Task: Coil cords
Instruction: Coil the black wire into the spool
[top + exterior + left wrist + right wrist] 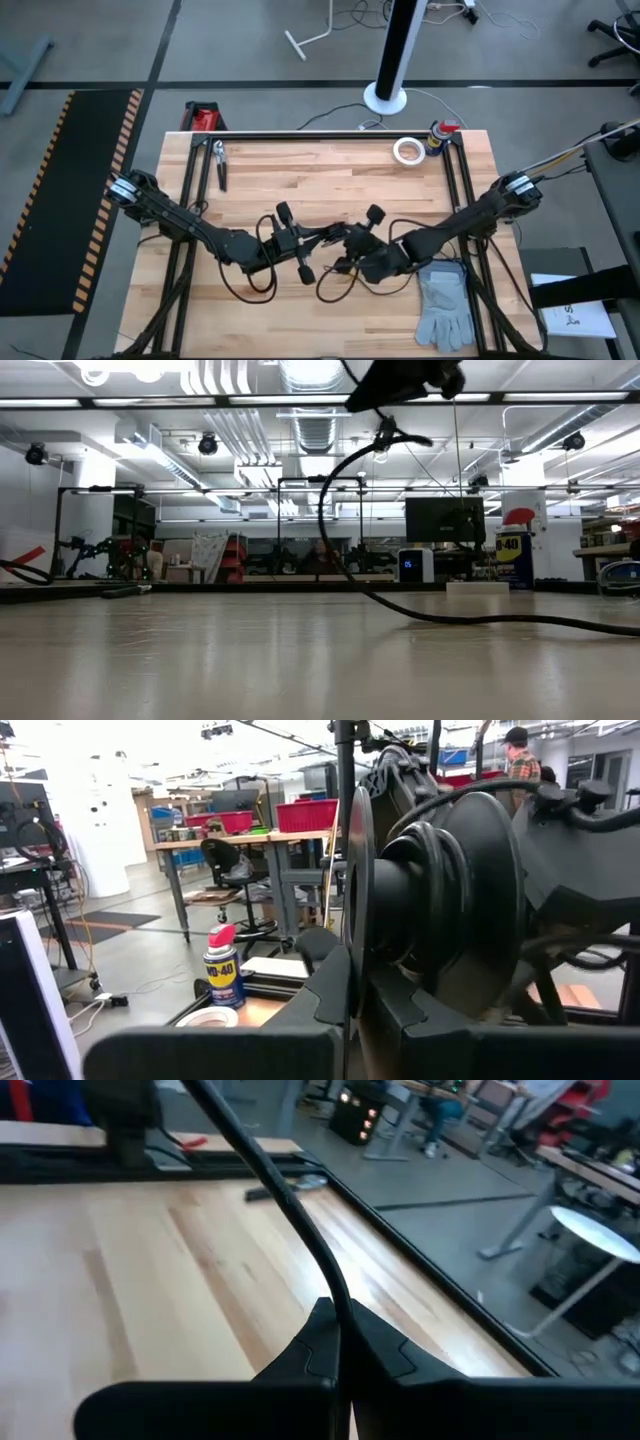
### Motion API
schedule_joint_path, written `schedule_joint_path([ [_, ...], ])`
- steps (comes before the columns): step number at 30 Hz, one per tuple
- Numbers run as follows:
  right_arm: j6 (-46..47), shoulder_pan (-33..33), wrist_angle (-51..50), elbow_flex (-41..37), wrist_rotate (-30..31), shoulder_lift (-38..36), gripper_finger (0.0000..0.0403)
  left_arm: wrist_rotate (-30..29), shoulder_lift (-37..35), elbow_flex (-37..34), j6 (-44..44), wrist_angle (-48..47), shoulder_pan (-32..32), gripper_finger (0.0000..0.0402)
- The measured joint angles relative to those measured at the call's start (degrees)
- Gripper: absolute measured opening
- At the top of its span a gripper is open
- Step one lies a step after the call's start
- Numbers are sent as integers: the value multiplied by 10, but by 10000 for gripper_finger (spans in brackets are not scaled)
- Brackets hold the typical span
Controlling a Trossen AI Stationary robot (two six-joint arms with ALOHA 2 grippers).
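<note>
Item: cord (335,285), thin, black, flexible. Lying in loose loops on the wood table (330,180), near-edge centre, just left of the grey glove (447,310). One run is rising off the board to both grippers; the rest is trailing flat across the table in the low view (470,619).

Right gripper (352,262): sitting just left of the glove, over the loops. Fingers are pressing together w/ the cord (290,1210) pinched between them in the right wrist view, so it is clamping the cord.

Left gripper (318,238): sitting further left of the glove, tip-to-tip w/ the right one. Fingers are meeting on a thin dark strand (346,840) in the left wrist view; likely clamping the cord too, though the right arm's body is filling most of that view.

Other: white tape roll (407,151) and spray can (441,134) at the far edge, well beyond the glove; pliers (219,165) far-left of it.

Step, est.: forming a loop between the two grips. Doing it well: one gripper is anchoring, the other is sweeping slack round in an even circle; keep tension light so the strand isn't slipping or kinking; keep the loops clear of the glove and of the arms' own cables.
</note>
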Motion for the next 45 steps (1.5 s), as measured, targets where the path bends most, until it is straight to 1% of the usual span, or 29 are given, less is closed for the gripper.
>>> schedule_joint_path([
  [4,66,7,-96,-2,20,-27,0,0,0,0,0,-3,0,0],
  [8,104,20,-150,-9,40,-46,0,-3,0,0,0,-26,1,0],
  [12,105,37,-166,-13,63,-64,0,-15,0,0,0,-59,0,0],
  [20,104,56,-177,-14,89,-90,0,-15,0,0,-7,-116,7,0],
  [25,77,72,-169,-3,99,-100,0,-18,0,0,-29,-174,23,0],
  [28,37,79,-130,8,95,-100,0,-19,0,0,-50,-198,34,0],
  [32,-49,80,-36,14,54,-90,0,-19,3,0,-57,-202,41,0],
  [35,-104,80,21,16,42,-82,0,-20,4,0,-57,-202,40,0],
  [41,-140,79,78,16,7,-78,0,-18,5,0,-58,-200,40,0],
  [45,-151,80,80,16,12,-78,0,-19,5,0,-59,-200,40,0],
])
